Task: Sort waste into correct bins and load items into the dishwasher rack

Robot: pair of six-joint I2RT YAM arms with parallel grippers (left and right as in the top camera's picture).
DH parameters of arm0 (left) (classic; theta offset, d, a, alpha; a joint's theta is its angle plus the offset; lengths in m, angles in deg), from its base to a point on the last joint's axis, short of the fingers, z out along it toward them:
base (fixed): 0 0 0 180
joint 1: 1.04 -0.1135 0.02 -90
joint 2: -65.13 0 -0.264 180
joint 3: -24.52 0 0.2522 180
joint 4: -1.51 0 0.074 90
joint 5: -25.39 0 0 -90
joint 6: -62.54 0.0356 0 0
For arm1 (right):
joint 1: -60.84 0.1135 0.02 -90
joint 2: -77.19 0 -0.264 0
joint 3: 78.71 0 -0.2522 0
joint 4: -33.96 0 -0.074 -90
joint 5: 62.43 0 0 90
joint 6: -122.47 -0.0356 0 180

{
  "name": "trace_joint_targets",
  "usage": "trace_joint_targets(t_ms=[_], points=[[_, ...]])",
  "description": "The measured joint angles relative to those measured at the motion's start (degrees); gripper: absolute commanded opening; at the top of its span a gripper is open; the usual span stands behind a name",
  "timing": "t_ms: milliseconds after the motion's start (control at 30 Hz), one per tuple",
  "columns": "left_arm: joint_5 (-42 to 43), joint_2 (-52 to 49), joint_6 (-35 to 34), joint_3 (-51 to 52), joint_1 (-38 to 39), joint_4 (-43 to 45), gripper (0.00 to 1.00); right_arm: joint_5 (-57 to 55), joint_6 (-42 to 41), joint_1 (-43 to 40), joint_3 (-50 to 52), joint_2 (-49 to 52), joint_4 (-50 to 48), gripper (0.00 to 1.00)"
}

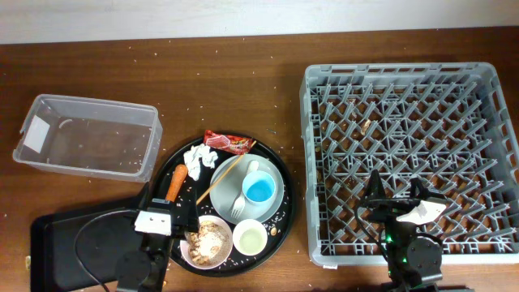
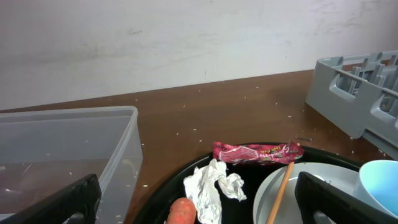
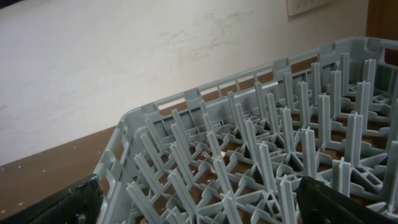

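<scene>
On the round black tray (image 1: 285, 221) lie a red snack wrapper (image 1: 229, 143), a crumpled white tissue (image 1: 199, 160) and an orange carrot piece (image 1: 176, 182). A pale plate (image 1: 274, 173) holds a light blue cup (image 1: 260, 191), a white fork (image 1: 241, 200) and wooden chopsticks (image 1: 219, 178). A small bowl (image 1: 208, 241) holds beige scraps, and a white cup (image 1: 250, 238) stands beside it. My left gripper (image 1: 168, 211) is open and empty at the tray's near left, and the carrot (image 2: 182, 212) and tissue (image 2: 211, 186) lie between its fingers (image 2: 199, 208). My right gripper (image 1: 397, 196) hangs open over the dishwasher rack (image 1: 409, 97).
The clear tub (image 1: 85, 138) stands at the left, and the flat black tray (image 1: 57, 243) lies at the near left. Crumbs dot the table. The left wrist view shows the tub's wall (image 2: 62, 155) and the rack's corner (image 2: 360, 93). Upright pegs (image 3: 249, 155) fill the right wrist view.
</scene>
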Motion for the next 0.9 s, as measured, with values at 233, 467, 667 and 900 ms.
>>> trace_joint_targets(t_ms=[233,467,667,900], points=[[0.52,0.0,0.0,0.0,-0.02,0.0,0.99,1.14,0.0,0.0,0.0,0.0,0.07,0.99],[17.86,-0.28,-9.66,-6.32,-0.07,2.12,0.99,32.98,-7.82,0.0,-6.25,0.15,3.04,0.99],[16.57,-24.15,-13.55,-39.08,-0.13,-28.87,0.99,40.26,-9.07,0.0,-37.92,15.37,36.94,0.99],[32.65,-47.32,-13.92,-56.0,0.31,-34.32,0.79,33.97,-3.65,0.0,-69.94,53.16,64.67,0.99]])
